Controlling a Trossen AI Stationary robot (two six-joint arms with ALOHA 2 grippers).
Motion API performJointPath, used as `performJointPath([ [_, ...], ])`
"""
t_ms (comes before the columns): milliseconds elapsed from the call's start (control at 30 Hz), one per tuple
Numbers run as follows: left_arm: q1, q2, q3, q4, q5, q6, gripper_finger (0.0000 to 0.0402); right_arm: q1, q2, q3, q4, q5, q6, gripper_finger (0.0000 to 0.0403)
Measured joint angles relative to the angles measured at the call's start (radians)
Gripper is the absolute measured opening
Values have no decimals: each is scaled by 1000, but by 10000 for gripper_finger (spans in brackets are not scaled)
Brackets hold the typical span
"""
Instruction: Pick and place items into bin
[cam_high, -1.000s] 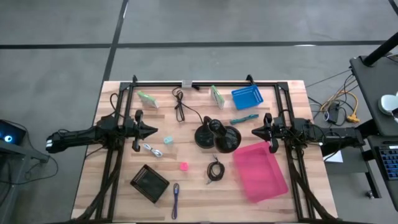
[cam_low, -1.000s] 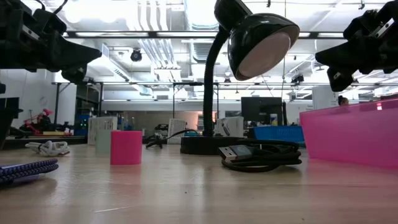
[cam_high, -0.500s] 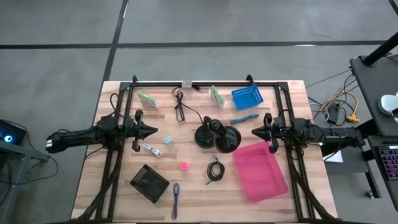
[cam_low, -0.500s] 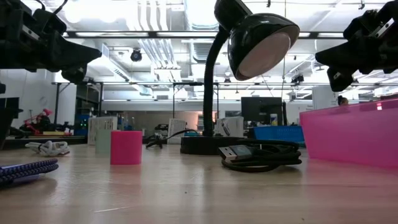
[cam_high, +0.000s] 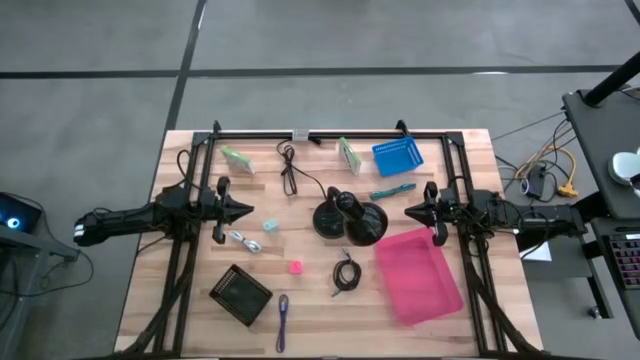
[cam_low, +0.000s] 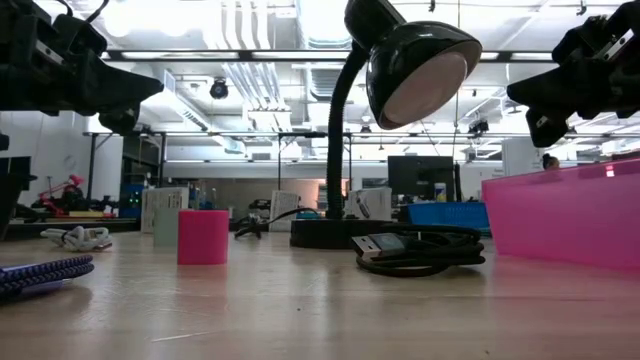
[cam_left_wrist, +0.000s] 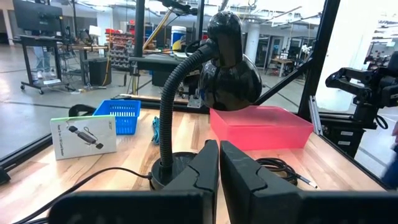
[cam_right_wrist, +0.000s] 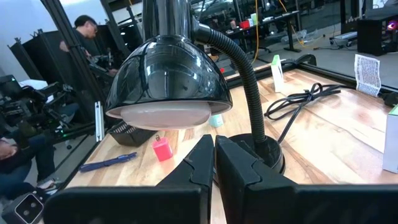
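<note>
**Both arms parked above table, nothing held**

Left gripper raised over the table's left side, fingers pressed together, empty. Right gripper raised over the right side, fingers likewise closed, empty. Pink bin at front right, just beside the black desk lamp. Items all on the wood, outside the bin: coiled black cable left of bin; pink cube and pale-blue cube mid-table; white bundled cable near left gripper; purple cable at front edge; teal cable behind lamp; green-white packets along the far rail. Blue basket far right, black basket front left.
</note>
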Motion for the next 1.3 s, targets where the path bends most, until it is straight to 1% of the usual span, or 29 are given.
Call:
performJointPath([
  [500,0,0,0,0,0,0,0,0,0,0,7,0,0,9],
  [733,0,0,0,1,0,0,0,0,0,0,68,0,0,9],
  [867,0,0,0,28,0,0,0,0,0,0,144,0,0,9],
  [933,0,0,0,88,0,-1,0,-1,0,0,197,9,-3,9],
  [1033,0,0,0,230,0,-22,0,-1,0,0,264,80,-3,9],
  [1167,0,-1,0,455,-36,-144,0,-1,0,0,338,207,1,9],
  [1233,0,-2,0,520,-62,-198,0,-1,0,0,371,264,17,9],
  [1300,0,-1,0,566,-83,-286,0,-1,0,0,395,312,42,9],
])
